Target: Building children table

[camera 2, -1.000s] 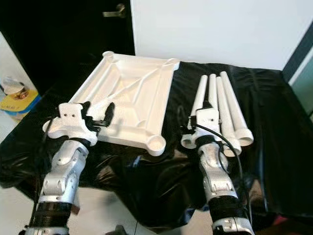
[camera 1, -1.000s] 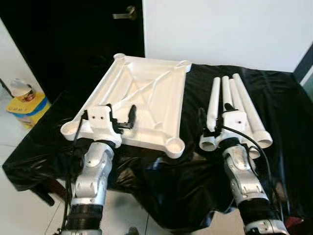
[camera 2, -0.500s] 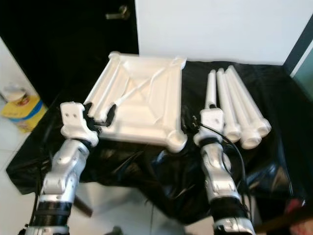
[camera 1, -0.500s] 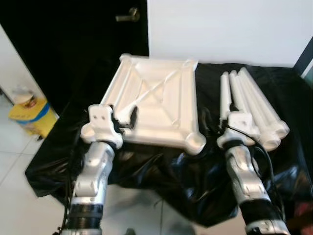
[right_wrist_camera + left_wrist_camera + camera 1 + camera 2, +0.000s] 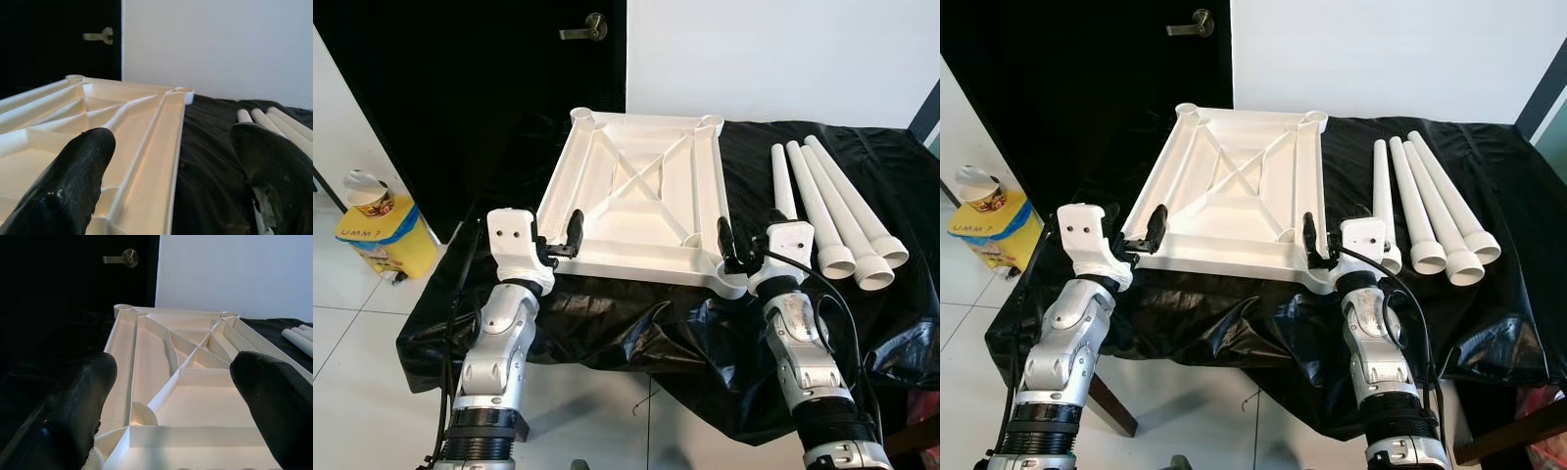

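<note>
The white tabletop (image 5: 641,201) lies upside down on the black-draped table (image 5: 636,318), its ribs and corner sockets facing up. Several white tube legs (image 5: 832,211) lie side by side to its right. My left gripper (image 5: 558,240) is open at the tabletop's near left corner; in the left wrist view the fingers (image 5: 78,396) spread wide either side of that corner's socket (image 5: 144,413). My right gripper (image 5: 744,245) is open at the near right corner, and in the right wrist view the tabletop's right edge (image 5: 156,147) runs between its fingers (image 5: 78,166).
A yellow and blue container (image 5: 386,230) with a cup on top stands on the tiled floor at the left. Behind the table are a dark door with a lever handle (image 5: 585,27) and a white wall. The black cloth hangs over the table's front edge.
The camera has shifted, so the tabletop now looks square to me. My right gripper has moved left from over the legs to the tabletop's near right corner. My left gripper stays at the near left corner.
</note>
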Available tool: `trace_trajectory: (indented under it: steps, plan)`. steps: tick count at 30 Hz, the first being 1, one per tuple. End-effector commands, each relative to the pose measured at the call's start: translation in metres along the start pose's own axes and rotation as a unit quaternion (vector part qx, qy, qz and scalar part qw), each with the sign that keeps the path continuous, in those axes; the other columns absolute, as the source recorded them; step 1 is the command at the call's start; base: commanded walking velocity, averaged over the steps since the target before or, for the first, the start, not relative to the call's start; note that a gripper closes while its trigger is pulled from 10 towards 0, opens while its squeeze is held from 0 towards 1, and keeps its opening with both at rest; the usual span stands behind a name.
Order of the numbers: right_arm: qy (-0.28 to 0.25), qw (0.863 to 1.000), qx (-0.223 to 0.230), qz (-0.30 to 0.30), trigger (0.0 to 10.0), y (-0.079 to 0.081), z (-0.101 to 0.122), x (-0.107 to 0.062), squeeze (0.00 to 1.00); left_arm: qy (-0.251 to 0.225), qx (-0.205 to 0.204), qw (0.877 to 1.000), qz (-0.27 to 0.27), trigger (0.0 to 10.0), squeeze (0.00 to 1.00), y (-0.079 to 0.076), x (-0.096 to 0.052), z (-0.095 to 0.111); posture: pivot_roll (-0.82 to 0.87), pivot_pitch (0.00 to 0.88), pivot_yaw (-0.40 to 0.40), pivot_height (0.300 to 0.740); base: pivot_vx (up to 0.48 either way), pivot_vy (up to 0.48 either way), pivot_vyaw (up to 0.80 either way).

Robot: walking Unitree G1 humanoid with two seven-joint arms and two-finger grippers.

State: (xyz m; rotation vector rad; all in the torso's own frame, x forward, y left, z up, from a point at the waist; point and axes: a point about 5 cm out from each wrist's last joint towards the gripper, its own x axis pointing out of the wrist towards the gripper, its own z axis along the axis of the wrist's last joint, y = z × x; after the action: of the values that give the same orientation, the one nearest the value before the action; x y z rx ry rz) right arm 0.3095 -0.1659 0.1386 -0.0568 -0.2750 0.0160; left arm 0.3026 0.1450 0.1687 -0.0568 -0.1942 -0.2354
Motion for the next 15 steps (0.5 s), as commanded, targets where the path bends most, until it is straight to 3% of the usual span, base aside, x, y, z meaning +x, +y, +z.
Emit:
trace_trajectory:
  steps: [1,6,15]
  plan:
    - [0.016,1.0,0.003,-0.019,10.0,-0.0057,-0.0043,0.0009,0.0,-0.002,0.007,1.0,-0.014,10.0,0.0,-0.0039,0.0012,0.001,0.0,0.0,0.003,0.74,0.0,0.0,0.0]
    - [0.025,0.999,0.003,-0.028,10.0,-0.0083,-0.0062,0.001,0.0,0.0,0.007,1.0,-0.016,10.0,0.0,-0.0041,0.0012,0.0005,0.0,0.0,0.005,0.74,0.0,0.0,-0.24]
    - [0.034,0.999,0.01,-0.032,10.0,-0.0091,-0.0083,0.001,0.0,0.004,0.004,1.0,-0.015,10.0,0.0,-0.0038,0.0016,-0.0008,0.0,0.0,0.006,0.74,0.0,0.0,-0.77]
